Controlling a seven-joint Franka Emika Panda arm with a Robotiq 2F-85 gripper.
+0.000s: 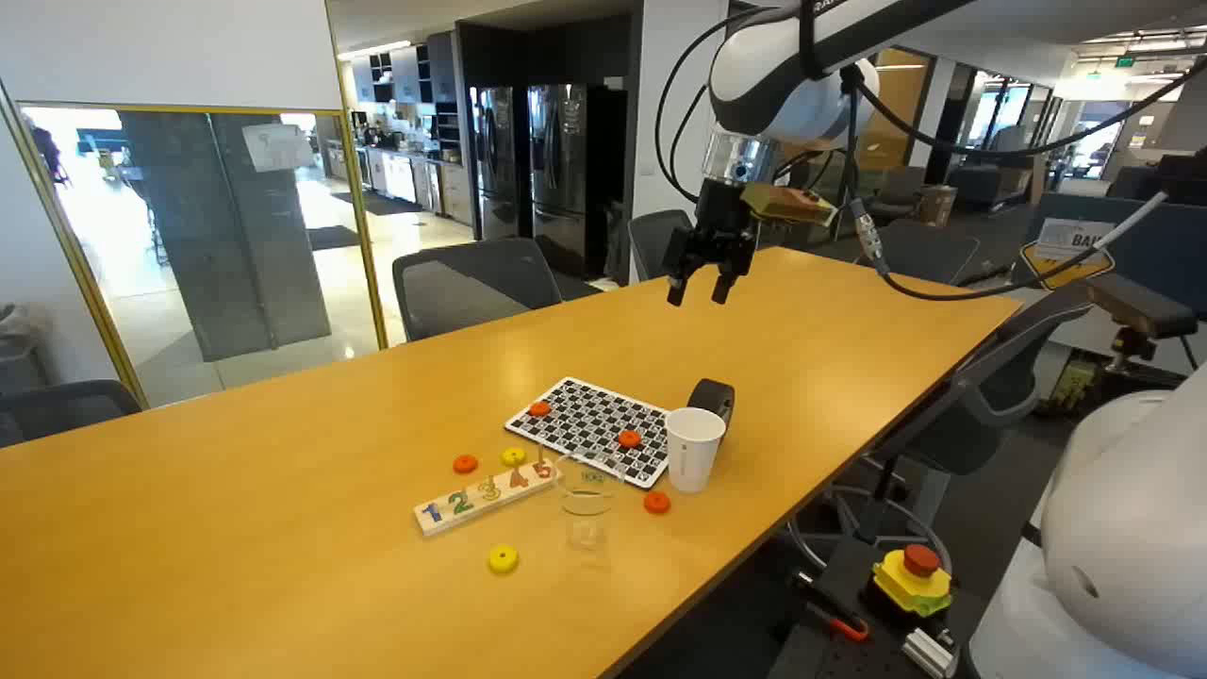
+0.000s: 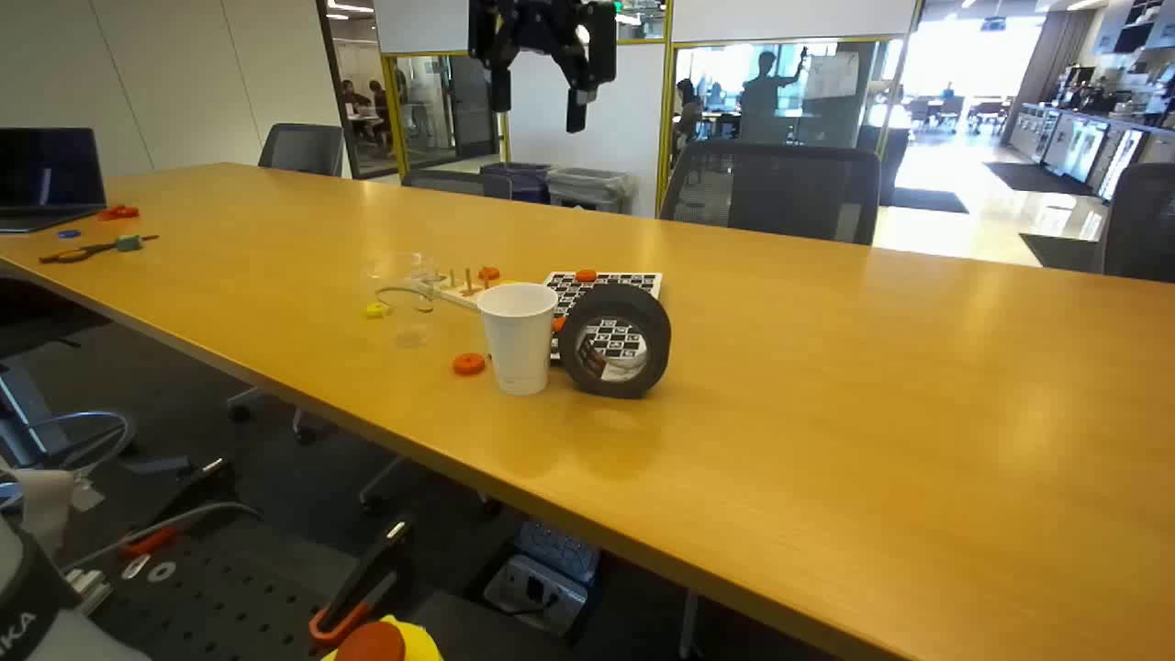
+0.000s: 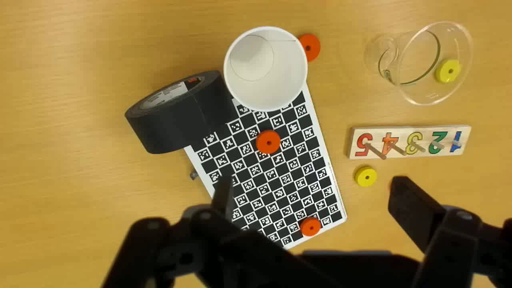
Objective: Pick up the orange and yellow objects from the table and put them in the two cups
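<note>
Two fingers [image 3: 414, 210] stand wide apart, high above the wooden surface [image 1: 283, 528]. Framed between them in the wrist view lies a checkered board [image 3: 280, 188] with one orange ring [image 3: 306, 225] near its edge and another orange ring [image 3: 262, 140] towards the white cup [image 3: 286, 68]. Just beside a number strip [image 3: 408, 143] lies a yellow ring [image 3: 361, 179], and a third orange ring [image 1: 465, 465] lies near both. On the strip's other side stands the clear cup [image 1: 586, 507], upright, with a second yellow ring [image 1: 504, 566] near it. The white cup stands upright by the board's corner, a fourth orange ring [image 1: 657, 506] just beside it. Close to that cup a black tape roll [image 3: 184, 120] stands on edge; whether they touch is hard to say. Farthest along, in an exterior view, are a laptop [image 2: 46, 174] and a green block [image 2: 128, 242].
</note>
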